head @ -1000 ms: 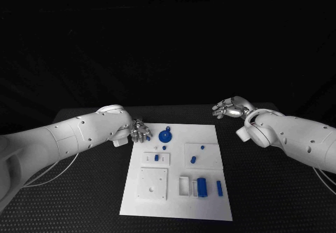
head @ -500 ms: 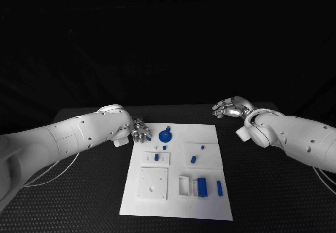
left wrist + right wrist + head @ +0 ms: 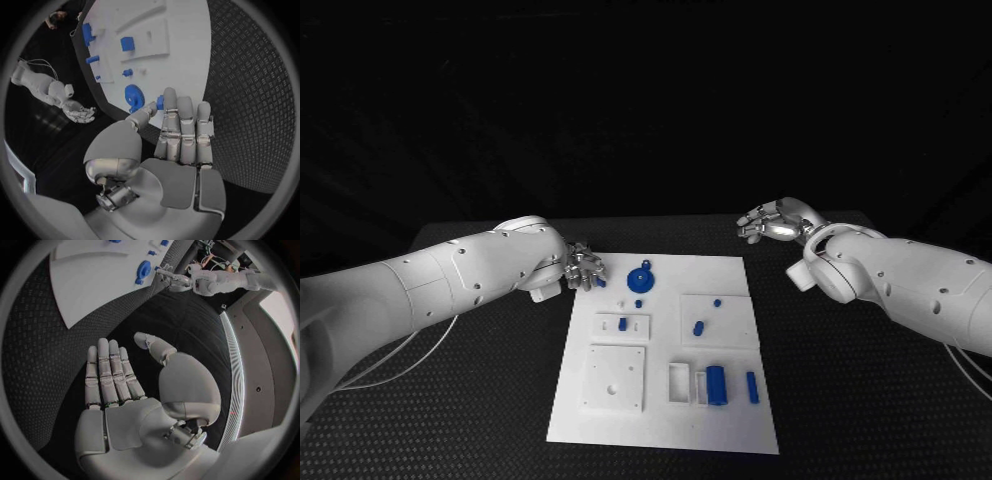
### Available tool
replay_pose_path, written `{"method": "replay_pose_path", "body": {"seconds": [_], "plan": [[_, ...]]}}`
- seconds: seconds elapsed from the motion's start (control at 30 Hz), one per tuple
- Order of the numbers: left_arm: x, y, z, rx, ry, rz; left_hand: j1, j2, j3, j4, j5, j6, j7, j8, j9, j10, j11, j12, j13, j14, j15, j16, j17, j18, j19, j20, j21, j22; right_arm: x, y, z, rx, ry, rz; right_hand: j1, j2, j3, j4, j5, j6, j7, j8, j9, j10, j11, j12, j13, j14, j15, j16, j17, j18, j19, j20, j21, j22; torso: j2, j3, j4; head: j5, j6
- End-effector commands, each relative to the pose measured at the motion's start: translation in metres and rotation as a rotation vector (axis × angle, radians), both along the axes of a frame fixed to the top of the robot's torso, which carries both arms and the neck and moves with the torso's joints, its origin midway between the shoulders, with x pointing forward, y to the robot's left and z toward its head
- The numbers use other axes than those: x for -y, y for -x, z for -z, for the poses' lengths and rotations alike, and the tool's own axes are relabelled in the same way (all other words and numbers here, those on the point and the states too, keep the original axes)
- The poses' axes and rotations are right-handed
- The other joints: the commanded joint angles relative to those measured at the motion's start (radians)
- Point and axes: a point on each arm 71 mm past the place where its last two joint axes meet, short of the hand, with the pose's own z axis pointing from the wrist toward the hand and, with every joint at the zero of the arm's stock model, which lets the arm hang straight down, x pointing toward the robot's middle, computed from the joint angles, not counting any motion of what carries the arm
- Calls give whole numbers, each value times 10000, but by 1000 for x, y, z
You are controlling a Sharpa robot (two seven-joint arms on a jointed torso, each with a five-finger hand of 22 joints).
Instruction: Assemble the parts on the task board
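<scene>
Now left hand (image 3: 584, 267) slightly farther back.

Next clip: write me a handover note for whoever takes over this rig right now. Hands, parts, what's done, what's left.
Left hand: mostly closed, holding a small blue block, at the far left corner of the task board, fingertips close to the blue disc.
Right hand: open, holding nothing, over the black table beyond the board's far right corner.
Parts: the disc and the other small blue pieces lie on the board, except the block in the left hand.
Done: one small block gripped.
Left: the assembly; the small block is the first pick.
</scene>
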Motion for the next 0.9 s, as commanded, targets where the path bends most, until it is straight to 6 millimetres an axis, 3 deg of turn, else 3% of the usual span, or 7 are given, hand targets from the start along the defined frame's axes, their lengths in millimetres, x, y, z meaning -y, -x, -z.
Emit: {"method": "replay_pose_path", "body": {"seconds": [0.03, 0.3, 0.6, 0.9], "plan": [[0, 3, -1, -21, 560, -406, -102, 3, 7, -65, 88, 382, -314, 44, 23, 72, 18, 33, 47, 41, -4, 50, 18, 133, 75, -896, 58, 23, -1, 0, 0, -24, -38, -138, -92, -27, -78, 11, 63, -14, 77, 44, -10, 18, 5, -36, -12, -94, 10, 55, -12, 103, -1, 55, -65, 159, -1, -1, 11, 7, 10], [-2, 14, -7, 50, 694, -215, -157, -46, 32, -130, 157, 423, -335, 58, 62, 114, -2, 48, 136, 71, -27, 107, 46, 118, 84, -926, 71, 67, 2, 0, 0, -29, -18, -79, -97, -25, -83, 14, 70, -14, 76, 45, -11, 17, 4, -36, -13, -96, 9, 56, -14, 105, 0, 54, -71, 162, -13, 6, 30, 40, 30], [0, 33, -10, 359, 610, 296, -145, -109, 81, -150, 172, 448, -347, 60, 81, 136, -16, 49, 187, 95, -47, 135, 57, 111, 101, -948, 76, 92, 3, 0, 0, -22, -4, -37, -93, -24, -84, 12, 76, -12, 74, 48, -13, 18, 3, -35, -14, -96, 8, 59, -16, 108, 2, 53, -77, 166, -9, 6, 25, 80, 217], [2, 51, -11, 663, 521, 610, -131, -169, 128, -129, 180, 462, -351, 54, 90, 144, -18, 40, 223, 100, -58, 142, 59, 102, 117, -962, 79, 109, 4, 0, 0, -16, 3, -13, -82, -26, -82, 5, 78, -12, 72, 50, -15, 19, 1, -34, -14, -97, 6, 61, -18, 112, 4, 51, -84, 169, -1, 0, 12, 118, 238]]}}
